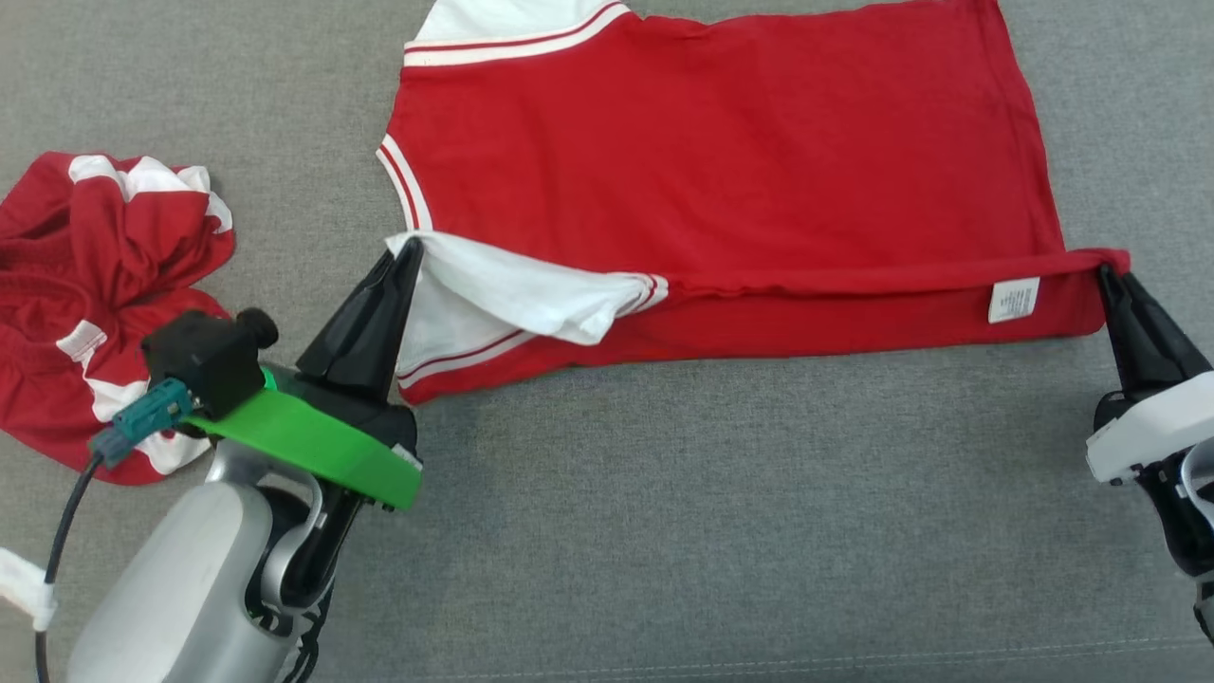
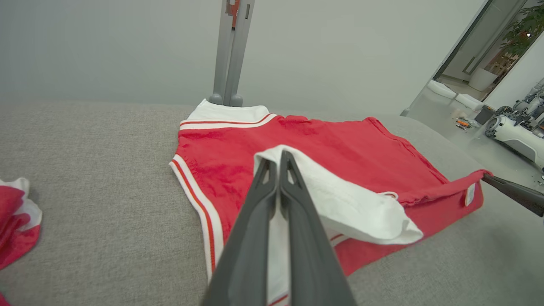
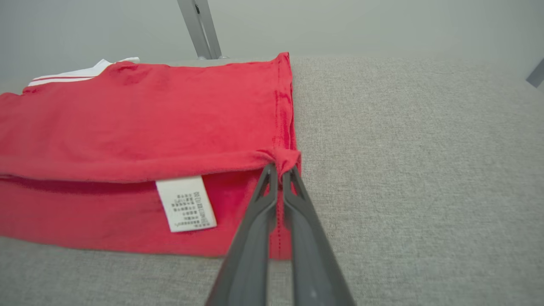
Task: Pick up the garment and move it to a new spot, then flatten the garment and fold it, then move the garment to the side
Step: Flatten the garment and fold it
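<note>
The garment [image 1: 721, 161] is a red shirt with white sleeves and red-and-white trim, spread on the grey cloth surface, its near edge raised and turned over toward the far side. My left gripper [image 1: 410, 249] is shut on the white sleeve end of that edge [image 2: 278, 155]. My right gripper [image 1: 1108, 269] is shut on the red hem corner at the right [image 3: 280, 166]. The lifted edge stretches between the two grippers, with a white care label [image 1: 1013, 300] hanging from it near the right end [image 3: 186, 203].
A second red and white garment [image 1: 90, 285] lies crumpled at the left, beside my left forearm. Bare grey surface [image 1: 759, 531] stretches in front of the shirt. A grey post [image 2: 229, 51] rises behind the far edge. Beyond the right edge is open floor with other equipment [image 2: 514, 131].
</note>
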Motion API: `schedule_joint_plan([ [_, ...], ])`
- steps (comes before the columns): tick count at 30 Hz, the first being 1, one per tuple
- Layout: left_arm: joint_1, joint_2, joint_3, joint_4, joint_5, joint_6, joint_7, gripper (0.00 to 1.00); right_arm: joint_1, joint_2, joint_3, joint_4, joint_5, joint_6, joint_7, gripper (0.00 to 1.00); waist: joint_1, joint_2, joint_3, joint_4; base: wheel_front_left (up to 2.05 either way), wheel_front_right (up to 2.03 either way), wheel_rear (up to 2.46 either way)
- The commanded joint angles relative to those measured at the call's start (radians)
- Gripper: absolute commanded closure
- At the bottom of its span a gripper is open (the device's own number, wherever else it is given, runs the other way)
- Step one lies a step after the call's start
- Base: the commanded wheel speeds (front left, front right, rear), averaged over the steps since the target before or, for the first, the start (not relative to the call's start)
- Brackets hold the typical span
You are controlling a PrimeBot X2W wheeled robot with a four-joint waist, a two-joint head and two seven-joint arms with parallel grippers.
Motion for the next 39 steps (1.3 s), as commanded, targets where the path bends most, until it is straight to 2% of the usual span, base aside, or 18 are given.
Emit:
schedule_joint_plan([
  [1, -0.037, -0.002, -0.003, 0.016, 0.014, -0.005, -0.004, 1.00, -0.024, -0.009, -0.001, 0.005, -0.007, 0.000, 0.002, 1.00, 0.0001, 0.0000, 0.035, 0.012, 0.00, 0.00, 0.00],
  [7, -0.137, -0.013, -0.017, 0.101, 0.053, -0.026, -0.018, 1.00, -0.105, -0.018, 0.021, 0.030, -0.012, 0.000, 0.000, 1.00, 0.0001, 0.0000, 0.080, 0.011, 0.00, 0.00, 0.00],
  [10, -0.167, -0.033, -0.015, 0.145, 0.037, -0.032, -0.031, 1.00, -0.140, -0.013, 0.029, 0.053, -0.009, 0.000, -0.016, 1.00, 0.0001, 0.0000, 0.095, 0.010, 0.00, 0.00, 0.00],
  [11, -0.172, -0.039, -0.012, 0.156, 0.031, -0.036, -0.035, 1.00, -0.149, -0.007, 0.025, 0.062, -0.004, 0.000, -0.020, 0.87, 0.0001, 0.0000, 0.097, 0.009, 0.00, 0.00, 0.00],
  [12, -0.181, -0.043, -0.008, 0.168, 0.032, -0.037, -0.048, 0.84, -0.155, -0.003, 0.029, 0.070, -0.005, 0.000, -0.025, 0.64, 0.0001, 0.0000, 0.099, 0.009, 0.00, 0.00, 0.00],
  [13, -0.184, -0.046, -0.008, 0.182, 0.033, -0.037, -0.053, 0.34, -0.159, 0.003, 0.032, 0.076, -0.002, 0.000, -0.031, 0.14, 0.0001, 0.0000, 0.099, 0.008, 0.00, 0.00, 0.00],
  [14, -0.186, -0.052, -0.005, 0.190, 0.042, -0.034, -0.073, 0.00, -0.163, 0.009, 0.026, 0.085, 0.000, 0.000, -0.042, 0.00, 0.0001, 0.0000, 0.098, 0.007, 0.00, 0.00, 0.00],
  [19, -0.118, -0.074, 0.031, 0.190, 0.061, 0.006, -0.141, 0.00, -0.130, 0.044, -0.005, 0.105, -0.019, 0.000, -0.130, 0.00, 0.0001, 0.0000, 0.064, -0.001, 0.00, 0.00, 0.00],
  [25, 0.086, -0.108, 0.058, 0.139, 0.069, 0.067, -0.161, 0.00, -0.037, 0.115, -0.062, 0.085, -0.055, 0.000, -0.168, 0.00, 0.0001, 0.0000, 0.001, -0.014, 0.00, 0.00, 0.00],
  [31, 0.202, -0.126, 0.043, 0.182, 0.024, 0.084, -0.133, 0.00, 0.043, 0.172, -0.095, 0.043, -0.068, 0.000, -0.168, 0.00, 0.0001, 0.0000, -0.046, -0.021, 0.00, 0.00, 0.00],
  [39, 0.161, -0.150, 0.020, 0.283, -0.020, 0.089, -0.033, 0.00, 0.050, 0.184, -0.071, 0.048, -0.066, 0.000, -0.168, 0.00, 0.0001, 0.0000, -0.065, -0.039, 0.00, 0.00, 0.00],
])
